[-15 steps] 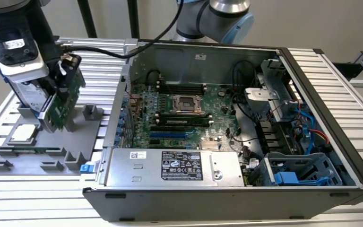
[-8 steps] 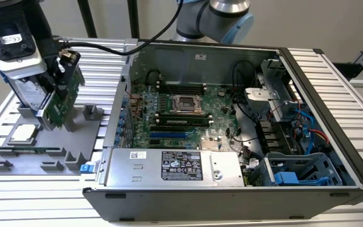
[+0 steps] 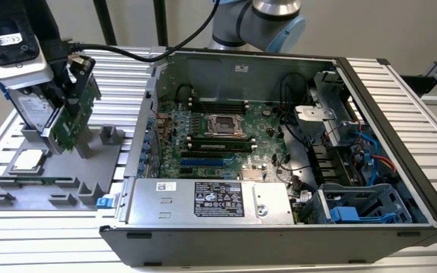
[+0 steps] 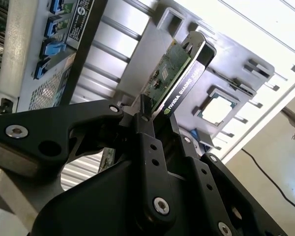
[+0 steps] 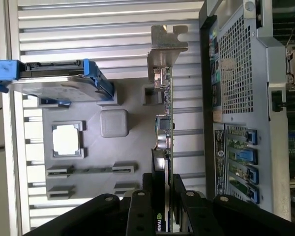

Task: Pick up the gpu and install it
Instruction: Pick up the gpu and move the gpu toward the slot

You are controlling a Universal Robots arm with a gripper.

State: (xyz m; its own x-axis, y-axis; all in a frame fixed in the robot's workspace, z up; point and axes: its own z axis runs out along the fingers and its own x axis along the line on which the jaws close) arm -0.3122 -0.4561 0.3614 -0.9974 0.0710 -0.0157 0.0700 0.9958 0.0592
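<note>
The gpu (image 3: 75,116) is a thin card with a green circuit board face, held tilted over the grey parts holder (image 3: 66,170) at the exterior view's left. My gripper (image 3: 73,85) is shut on its upper edge. In the first wrist view the gpu (image 5: 165,123) shows edge-on with its silver end bracket (image 5: 167,46) at the far end, and my gripper (image 5: 164,191) clamps it from both sides. In the second wrist view the gpu (image 4: 179,69) sticks out from between the black fingers (image 4: 146,129). Whether its lower edge still touches the holder I cannot tell.
A silver hard drive in a blue frame (image 3: 30,108) stands on the holder close beside the gpu. A square silver processor chip (image 3: 27,160) lies in the holder too. The open computer case (image 3: 400,142) with its green motherboard (image 3: 218,136) sits at the exterior view's right.
</note>
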